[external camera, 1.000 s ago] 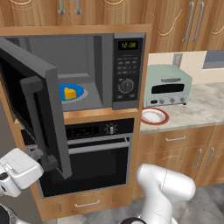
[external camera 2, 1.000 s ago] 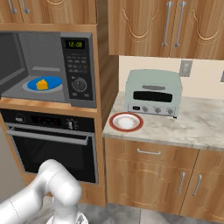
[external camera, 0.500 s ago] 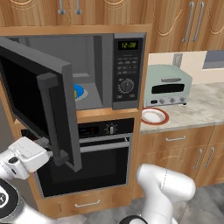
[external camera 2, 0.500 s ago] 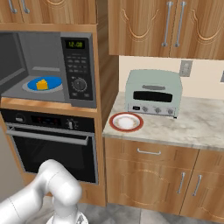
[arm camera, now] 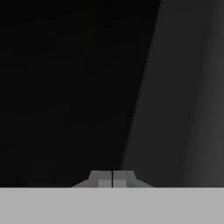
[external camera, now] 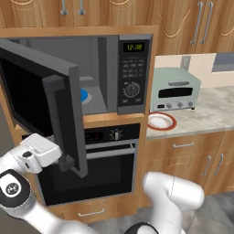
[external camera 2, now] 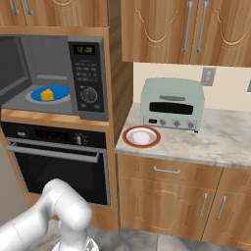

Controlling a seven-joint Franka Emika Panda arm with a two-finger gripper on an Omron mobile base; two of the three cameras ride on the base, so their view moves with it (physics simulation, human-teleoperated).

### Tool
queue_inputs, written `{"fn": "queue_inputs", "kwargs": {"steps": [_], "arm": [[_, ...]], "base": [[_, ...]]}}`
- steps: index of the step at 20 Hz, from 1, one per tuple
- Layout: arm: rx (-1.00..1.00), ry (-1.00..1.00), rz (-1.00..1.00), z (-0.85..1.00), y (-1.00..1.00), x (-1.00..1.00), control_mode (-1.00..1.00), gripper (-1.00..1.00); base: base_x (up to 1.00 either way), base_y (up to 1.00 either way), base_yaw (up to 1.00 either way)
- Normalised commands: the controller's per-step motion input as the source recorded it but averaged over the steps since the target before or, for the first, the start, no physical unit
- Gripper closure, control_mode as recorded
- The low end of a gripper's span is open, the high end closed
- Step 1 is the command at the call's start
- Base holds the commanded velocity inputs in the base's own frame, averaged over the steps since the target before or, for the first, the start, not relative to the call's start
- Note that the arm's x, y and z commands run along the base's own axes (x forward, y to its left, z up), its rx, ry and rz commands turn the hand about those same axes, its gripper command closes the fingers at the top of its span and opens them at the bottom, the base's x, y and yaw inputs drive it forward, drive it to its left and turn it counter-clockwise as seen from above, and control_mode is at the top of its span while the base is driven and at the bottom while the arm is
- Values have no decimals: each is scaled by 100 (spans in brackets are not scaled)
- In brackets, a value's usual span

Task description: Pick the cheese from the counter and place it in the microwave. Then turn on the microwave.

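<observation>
- Gripper (arm camera: 112, 178) at far left: in my hand view the two fingertips sit pressed together with nothing between them, facing a dark flat surface at close range.
- In the left base view I see the white hand low at left, just beside the outer face of the microwave door (external camera: 43, 96), below and beside its vertical bar handle (external camera: 59, 123). Whether it touches the door I cannot tell.
- Door stands part-way open, swung out toward me, its dark glass hiding most of the cavity from the left side.
- Microwave (external camera 2: 87, 78) next: cavity open, blue plate (external camera 2: 49, 93) on its floor.
- Cheese (external camera 2: 47, 94), small yellow-orange wedge, sits on that blue plate inside the microwave.
- Control panel to the right of the cavity: green display (external camera 2: 84, 49) lit, buttons under it, round knob (external camera 2: 88, 94) below those.
- Black oven (external camera 2: 54, 157) directly beneath the microwave, horizontal handle across its door.
- Counter (external camera 2: 220, 142) further right: red-rimmed white plate (external camera 2: 141, 136) near its left front edge.
- Pale-green toaster oven (external camera 2: 171, 104) behind that plate, against the wall.
- Wall outlet (external camera 2: 208, 75) above the toaster oven's right end.
</observation>
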Motion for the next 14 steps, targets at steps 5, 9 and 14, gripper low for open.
{"fn": "queue_inputs", "kwargs": {"steps": [5, 9, 14], "arm": [[3, 0, 0, 0, -36, 39, -100, 100], [3, 0, 0, 0, -37, 42, -100, 100], [3, 0, 0, 0, -34, 43, -100, 100]], "base": [[0, 0, 0], [0, 0, 0], [0, 0, 0]]}}
